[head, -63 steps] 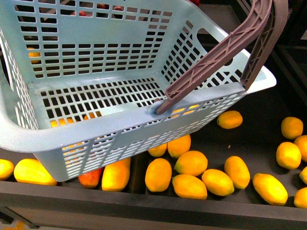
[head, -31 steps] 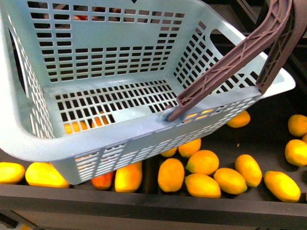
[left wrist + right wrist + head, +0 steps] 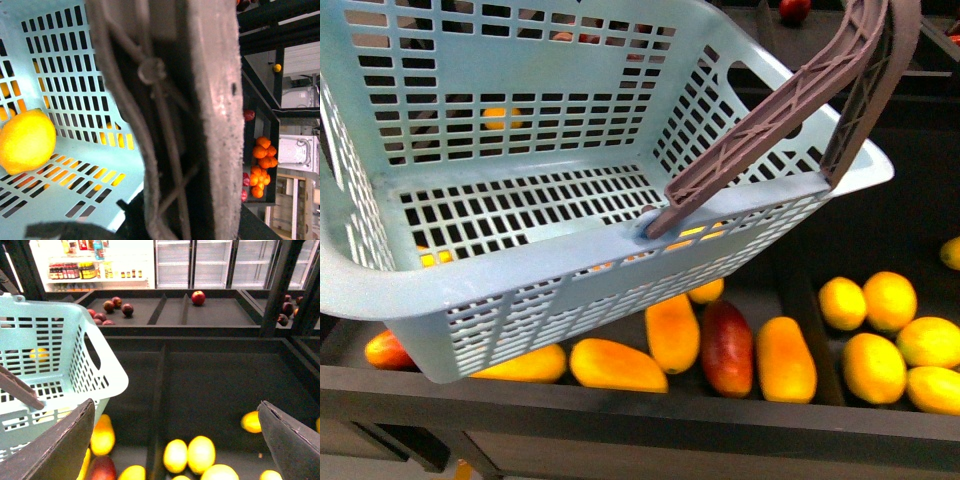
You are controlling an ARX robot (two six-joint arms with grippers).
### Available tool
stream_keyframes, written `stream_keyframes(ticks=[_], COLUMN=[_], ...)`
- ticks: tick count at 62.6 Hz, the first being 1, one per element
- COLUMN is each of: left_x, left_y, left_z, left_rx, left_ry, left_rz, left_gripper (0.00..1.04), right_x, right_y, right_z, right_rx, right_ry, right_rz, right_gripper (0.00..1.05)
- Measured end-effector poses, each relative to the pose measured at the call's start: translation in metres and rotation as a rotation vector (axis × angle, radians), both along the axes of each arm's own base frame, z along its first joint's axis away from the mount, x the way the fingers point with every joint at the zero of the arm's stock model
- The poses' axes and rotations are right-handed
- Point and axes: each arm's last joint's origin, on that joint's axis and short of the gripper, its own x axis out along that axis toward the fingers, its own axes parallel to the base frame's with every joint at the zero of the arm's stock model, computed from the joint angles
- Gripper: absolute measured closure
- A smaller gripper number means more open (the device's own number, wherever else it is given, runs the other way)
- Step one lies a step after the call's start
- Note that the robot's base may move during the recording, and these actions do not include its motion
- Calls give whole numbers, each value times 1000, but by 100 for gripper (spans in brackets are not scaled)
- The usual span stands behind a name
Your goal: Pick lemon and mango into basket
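The light blue-green slotted plastic basket (image 3: pixel 520 290) hangs tilted over the dark shelf (image 3: pixel 620 410), where small orange-yellow lemons (image 3: pixel 843 303) lie near long yellow mangoes (image 3: pixel 785 358), while the right gripper (image 3: pixel 176 405) holds its fingers wide apart, empty (the left gripper holds the basket's brown handle (image 3: pixel 200 100)).

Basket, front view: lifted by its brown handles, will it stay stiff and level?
Probably light for its size: the basket has slotted walls and floor. It likely swings and tips easily, since it hangs tilted. The thin plastic walls may flex a little under load.
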Motion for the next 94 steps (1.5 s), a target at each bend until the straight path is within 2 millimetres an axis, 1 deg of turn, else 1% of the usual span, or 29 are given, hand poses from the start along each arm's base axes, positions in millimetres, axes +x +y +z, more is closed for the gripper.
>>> stream_keyframes(ticks=[28, 42, 44, 46, 48, 50, 52, 54, 57, 58, 60, 62, 64, 65, 67, 70, 72, 73, 75, 83, 94], left_x=[0, 5, 5, 5, 4, 4, 3, 2, 1, 1, 0, -1, -1, -1, -1, -1, -1, -1, 0, 0, 0], left_y=[0, 7, 7, 7, 7, 6, 5, 3, 2, 1, 0, -1, -1, -1, -2, -1, -1, -1, 0, 0, 0], left_z=[0, 0, 0, 0, 0, 0, 0, 0, 0, 0, 0, 0, 0, 0, 0, 0, 0, 0, 0, 0, 0], left_rx=[3, 24, 27, 25, 22, 16, 12, 10, 8, 8, 7, 3, 0, -1, -2, -1, 1, 2, 4, 9, 4], left_ry=[-2, -18, -20, -19, -16, -10, -7, -6, -6, -5, -4, -1, 1, 2, 3, 2, 1, 0, -1, -5, -1], left_rz=[3, 38, 37, 29, 29, 27, 22, 13, 4, 1, -1, -8, -11, -12, -11, -10, -4, -2, 2, 8, 0], left_gripper=[93, 93, 93, 93, 93, 93, 93, 93, 93, 93, 93, 93, 93, 93, 93, 93, 93, 93, 93, 93, 93], right_x=[0, 0, 2, 5, 12, 20, 26, 41, 58, 68, 78, 97, 115, 127, 141, 154, 170, 173, 187, 213, 238], right_y=[0, 0, 0, 0, -3, -4, -5, -8, -11, -12, -13, -16, -19, -20, -21, -23, -26, -27, -31, -38, -37], right_z=[0, 0, -3, -3, -5, -6, -8, -12, -15, -17, -18, -23, -31, -39, -50, -60, -71, -73, -82, -104, -133], right_rx=[0, 0, 18, 63, 114, 156, 181, 255, 323, 360, 391, 449, 482, 507, 526, 545, 565, 573, 599, 644, 688], right_ry=[0, 3, 57, 174, 357, 472, 526, 594, 628, 639, 651, 679, 714, 743, 782, 815, 849, 852, 874, 908, 964], right_rz=[1, 5, -32, -95, -195, -236, -249, -272, -291, -301, -308, -326, -353, -373, -396, -419, -446, -453, -481, -541, -575], right_gripper=[9, 9, 9, 9, 9, 9, 9, 9, 9, 9, 9, 9, 9, 9, 9, 9, 9, 9, 9, 9, 9])
